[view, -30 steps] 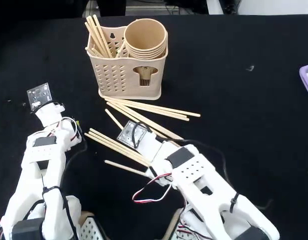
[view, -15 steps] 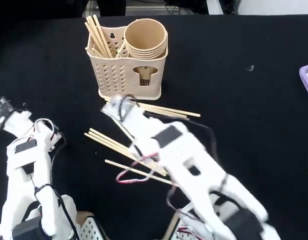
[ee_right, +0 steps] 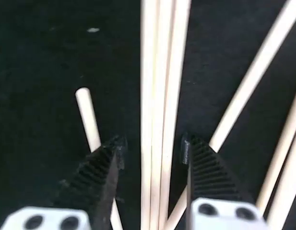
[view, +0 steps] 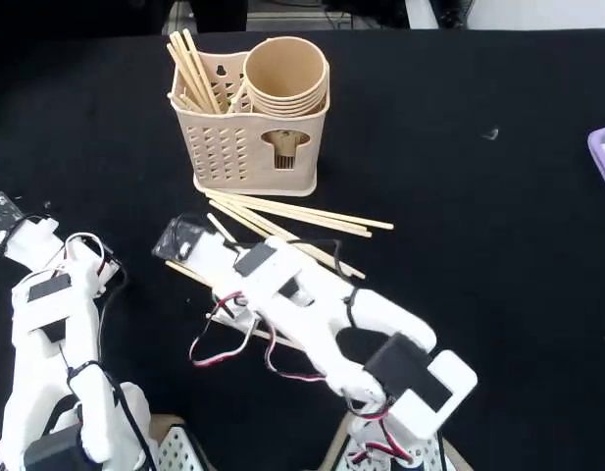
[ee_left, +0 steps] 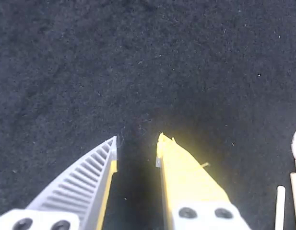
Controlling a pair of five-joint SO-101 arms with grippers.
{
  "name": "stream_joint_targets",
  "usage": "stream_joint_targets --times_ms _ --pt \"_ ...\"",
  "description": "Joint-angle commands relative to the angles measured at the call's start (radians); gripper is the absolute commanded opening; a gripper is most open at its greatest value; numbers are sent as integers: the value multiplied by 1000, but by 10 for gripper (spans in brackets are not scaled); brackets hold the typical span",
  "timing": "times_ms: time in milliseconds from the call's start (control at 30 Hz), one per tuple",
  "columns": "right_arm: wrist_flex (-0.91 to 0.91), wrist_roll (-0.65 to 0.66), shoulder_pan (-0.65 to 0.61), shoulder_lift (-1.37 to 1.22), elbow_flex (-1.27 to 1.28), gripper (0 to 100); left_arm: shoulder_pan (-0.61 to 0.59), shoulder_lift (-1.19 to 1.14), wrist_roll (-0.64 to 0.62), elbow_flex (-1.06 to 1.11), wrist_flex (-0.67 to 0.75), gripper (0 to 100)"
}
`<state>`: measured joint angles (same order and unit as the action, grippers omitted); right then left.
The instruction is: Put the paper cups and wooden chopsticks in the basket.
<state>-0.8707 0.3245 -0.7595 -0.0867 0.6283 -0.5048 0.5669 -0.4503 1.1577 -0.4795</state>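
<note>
Far left, low over the bare black cloth [view: 498, 294]: left gripper [ee_left: 136, 139], fingers parted by a narrow gap, nothing between them, well apart from the work. Parked there, by the look of things, to leave room for the other arm. Near one finger in the wrist view, a stray stick end [ee_left: 280, 206]. Next along: right gripper [ee_right: 153, 140], down close to the cloth and opened just wide enough to straddle a bundle of three chopsticks [ee_right: 157, 72] lying side by side. One finger on either flank, no contact to be seen, so nothing gripped yet. Closing line set square across the bundle, probably so as to pinch all three at once instead of chasing single sticks. Outside one finger, the end of another full-length chopstick; outside the other, slanting sticks [ee_right: 263, 72] left for a later pass. Farther back on the table: basket [view: 224, 157], upright, in two compartments. In the left one, standing chopsticks [view: 192, 69], on end and leaning against the wall, handy for dropping more in from above. In the right one, paper cups [view: 287, 74], nested mouth-up in a single stack; cup half of the job judged finished. In front of the basket and spreading rightward, a fan of chopsticks [view: 312, 218] flat on the cloth. Far right, at the table's edge, a purple rim [view: 604, 147], no part of the task.
</note>
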Motion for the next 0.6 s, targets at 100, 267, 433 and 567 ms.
stream_joint_targets --times_ms 100,267,433,567 --pt "14 -8 81 62 -22 27 -2 23 -12 -70 15 141" --pt "21 -9 138 213 65 11 -2 18 -12 -70 15 141" --pt "38 -6 133 328 156 11 25 18 -11 -70 15 141" --pt "94 -6 135 344 200 11 35 18 -11 -70 17 141"
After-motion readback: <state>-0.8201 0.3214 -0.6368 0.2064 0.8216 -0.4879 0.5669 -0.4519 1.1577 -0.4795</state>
